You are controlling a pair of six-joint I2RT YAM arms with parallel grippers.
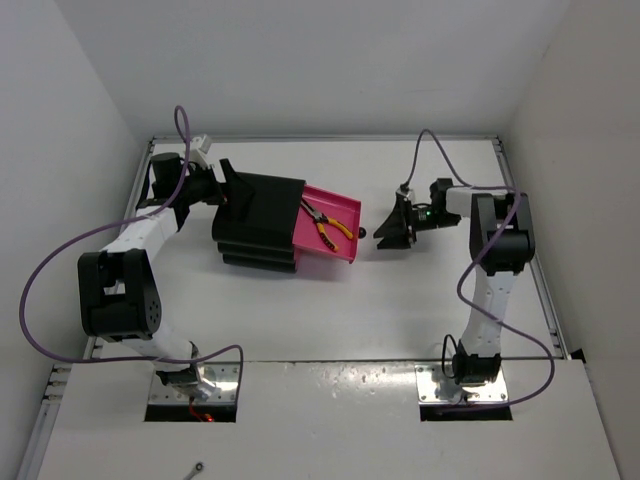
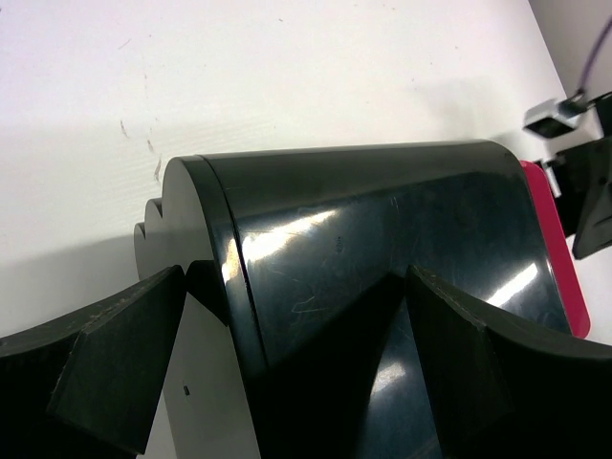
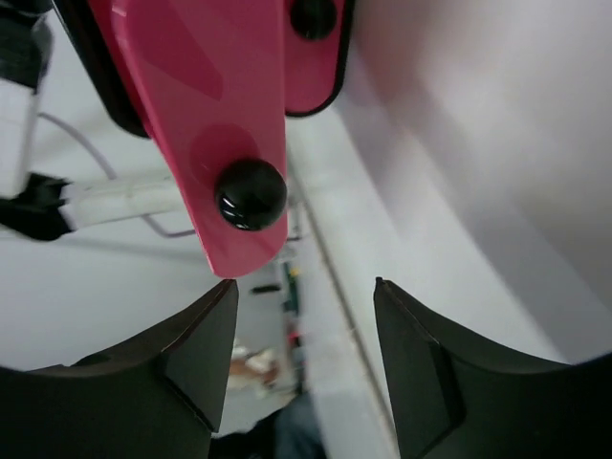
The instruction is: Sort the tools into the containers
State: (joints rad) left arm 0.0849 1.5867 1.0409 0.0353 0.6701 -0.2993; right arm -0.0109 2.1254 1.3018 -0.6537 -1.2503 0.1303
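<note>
The black cabinet (image 1: 258, 222) lies at the table's middle left, with one pink drawer (image 1: 343, 212) pulled out toward the right. Yellow-handled pliers (image 1: 328, 225) lie in that drawer. My right gripper (image 1: 388, 234) is open just right of the drawer's black knob (image 1: 362, 233), apart from it. In the right wrist view the knob (image 3: 251, 193) is beyond my left fingertip (image 3: 206, 335), and the open gripper (image 3: 304, 306) holds nothing. A second drawer's knob (image 3: 314, 16) shows at the top edge. My left gripper (image 1: 226, 188) is open, straddling the cabinet's (image 2: 382, 229) rear edge. One other tool's metal end shows at the bottom edge of the top view.
White walls enclose the table on three sides. The right arm's upright link (image 1: 495, 250) stands at the right, and the left arm's base link (image 1: 120, 295) at the left. A purple cable (image 1: 60, 260) loops off the left arm.
</note>
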